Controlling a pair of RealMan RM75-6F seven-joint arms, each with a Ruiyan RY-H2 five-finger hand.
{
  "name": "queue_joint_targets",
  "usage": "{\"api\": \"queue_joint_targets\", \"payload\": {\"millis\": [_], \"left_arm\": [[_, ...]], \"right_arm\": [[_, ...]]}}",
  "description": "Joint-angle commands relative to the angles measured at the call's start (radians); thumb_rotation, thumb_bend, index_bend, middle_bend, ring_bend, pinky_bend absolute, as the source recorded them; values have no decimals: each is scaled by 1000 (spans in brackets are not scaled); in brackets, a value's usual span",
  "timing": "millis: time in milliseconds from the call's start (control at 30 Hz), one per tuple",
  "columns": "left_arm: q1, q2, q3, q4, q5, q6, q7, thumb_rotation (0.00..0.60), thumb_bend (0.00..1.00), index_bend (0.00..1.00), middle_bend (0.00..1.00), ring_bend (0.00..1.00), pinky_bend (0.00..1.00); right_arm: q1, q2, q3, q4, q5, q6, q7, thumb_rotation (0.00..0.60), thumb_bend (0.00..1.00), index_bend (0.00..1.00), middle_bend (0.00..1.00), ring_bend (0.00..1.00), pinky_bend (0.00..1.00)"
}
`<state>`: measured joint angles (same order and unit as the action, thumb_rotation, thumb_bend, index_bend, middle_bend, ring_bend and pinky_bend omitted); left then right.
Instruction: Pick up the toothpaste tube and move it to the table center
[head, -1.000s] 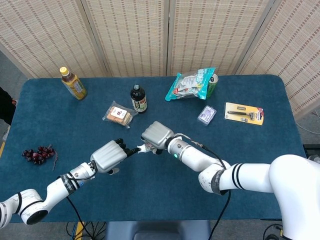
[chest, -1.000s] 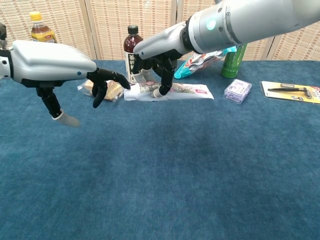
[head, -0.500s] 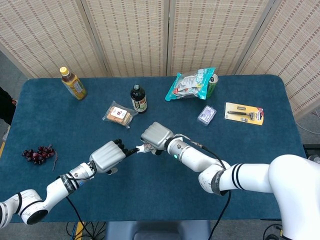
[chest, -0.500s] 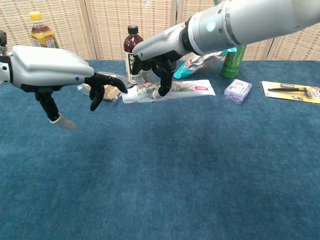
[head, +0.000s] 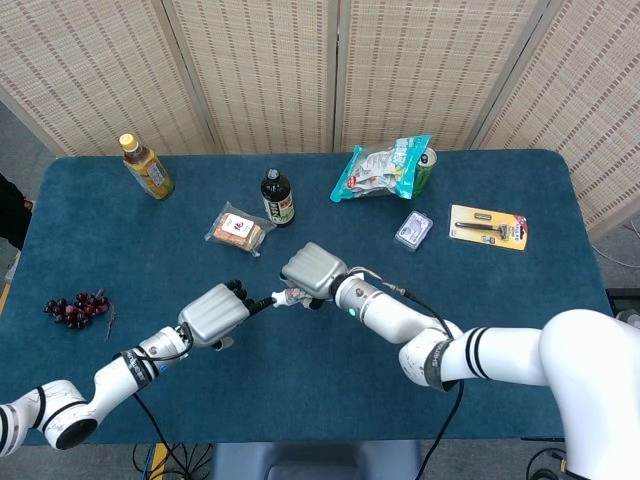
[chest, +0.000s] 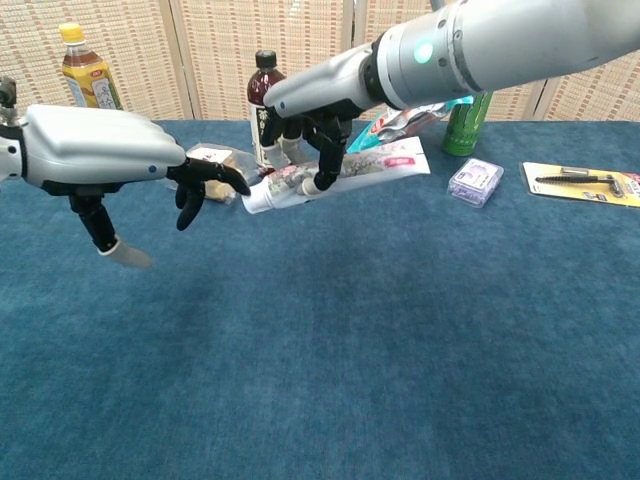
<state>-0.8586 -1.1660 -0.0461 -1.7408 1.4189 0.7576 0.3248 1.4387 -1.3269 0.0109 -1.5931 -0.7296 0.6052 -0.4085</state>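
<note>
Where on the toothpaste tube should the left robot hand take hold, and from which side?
Best guess: the cap end of the toothpaste tube, coming from the robot's left. The tube lies tilted, cap end lowest and nearest the left robot hand, while the right robot hand grips its middle, leaving that narrow end free.

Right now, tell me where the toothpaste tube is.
In the chest view the toothpaste tube is held tilted by the right hand, in front of the dark bottle, its cap end near the left hand.
</note>
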Motion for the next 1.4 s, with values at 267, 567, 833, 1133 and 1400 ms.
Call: {"api": "queue_joint_targets", "payload": {"millis": [267,567,833,1133,1400], "left_arm": [[-3,-9,8,2,-10,-4,9,600,175,128,453,351,223],[-5,-14,13,6,-20,-5,14,600,175,128,453,351,223],[-7,-16,14,7,-20,-4,9,600,175,128,453,351,223],[-10,-25,16,11,-13,-3,-3,600,175,128,452,351,223],[-5,-10,19,0,-13,9,-2,600,175,128,453,351,224]], "right_arm": [[-16,2,10,0,-20,8,9,600,1000,904,802,686,500],[-25,0,16,1,-32,9,10,600,1000,911,805,692,499],[-30,-2,24,0,-38,6,16,600,1000,912,805,692,500],[-45,4,41,-6,-55,11,37,600,1000,912,805,695,500],[-65,6,44,-6,-66,33,36,600,1000,912,805,696,500]]}}
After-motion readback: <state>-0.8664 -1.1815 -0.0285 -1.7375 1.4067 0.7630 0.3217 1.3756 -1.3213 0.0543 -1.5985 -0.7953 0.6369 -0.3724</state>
